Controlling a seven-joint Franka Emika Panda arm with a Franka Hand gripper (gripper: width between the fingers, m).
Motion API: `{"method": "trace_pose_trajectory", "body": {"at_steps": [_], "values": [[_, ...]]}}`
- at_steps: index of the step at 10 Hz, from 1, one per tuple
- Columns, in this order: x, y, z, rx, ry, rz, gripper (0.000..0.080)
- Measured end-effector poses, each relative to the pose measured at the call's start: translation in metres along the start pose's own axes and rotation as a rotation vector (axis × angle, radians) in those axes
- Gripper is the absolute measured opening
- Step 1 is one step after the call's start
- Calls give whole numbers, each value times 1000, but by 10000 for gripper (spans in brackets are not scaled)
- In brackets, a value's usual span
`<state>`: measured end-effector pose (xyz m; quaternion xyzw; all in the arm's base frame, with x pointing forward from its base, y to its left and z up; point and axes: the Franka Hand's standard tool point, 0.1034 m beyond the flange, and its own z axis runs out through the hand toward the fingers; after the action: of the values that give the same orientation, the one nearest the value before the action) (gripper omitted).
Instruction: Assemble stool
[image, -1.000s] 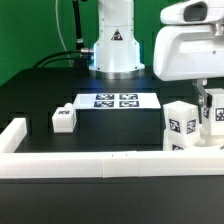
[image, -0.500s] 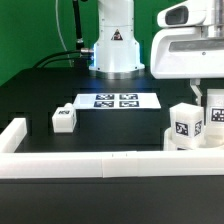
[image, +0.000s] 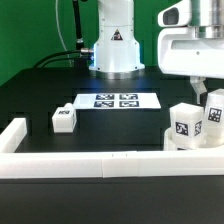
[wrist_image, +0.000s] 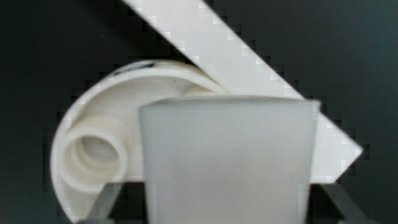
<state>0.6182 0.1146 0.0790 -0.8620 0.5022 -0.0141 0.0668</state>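
In the exterior view my gripper (image: 207, 110) is at the far right, just behind the white border rail (image: 100, 163). It is shut on a white tagged stool leg (image: 186, 126), held upright over the round seat (image: 172, 146), of which little shows. In the wrist view the leg (wrist_image: 228, 160) fills the space between my fingers, with my gripper (wrist_image: 222, 212) closed on its sides. The seat disc (wrist_image: 107, 120) with a round socket (wrist_image: 98, 152) lies right behind it. A second loose leg (image: 64, 118) lies on the table at the exterior view's left.
The marker board (image: 116, 101) lies flat mid-table in front of the robot base (image: 115, 50). The rail runs along the front and turns up at the exterior view's left corner (image: 14, 132). It also crosses the wrist view (wrist_image: 205, 45) diagonally behind the seat.
My hand has stayed in place. The held leg has turned a lot, showing its tagged faces at a new angle, but stays at the same spot over the seat.
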Motion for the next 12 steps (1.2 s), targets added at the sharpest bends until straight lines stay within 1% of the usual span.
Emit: {"method": "trace_pose_trajectory", "body": {"at_steps": [2, 4, 5, 7, 8, 9, 10, 11, 12], "values": [[-1, 0, 1, 44, -27, 280, 334], [-3, -1, 2, 64, -42, 408, 335], [-4, 0, 2, 63, -42, 399, 335], [-4, 0, 3, 62, -43, 384, 571], [-4, 0, 2, 64, -41, 334, 571], [-4, -3, -4, 75, -42, 264, 636], [-3, -6, -10, 90, -44, 207, 645], [-2, -7, -14, 98, -34, 43, 645], [-4, -9, -19, 105, -27, -64, 649]]}}
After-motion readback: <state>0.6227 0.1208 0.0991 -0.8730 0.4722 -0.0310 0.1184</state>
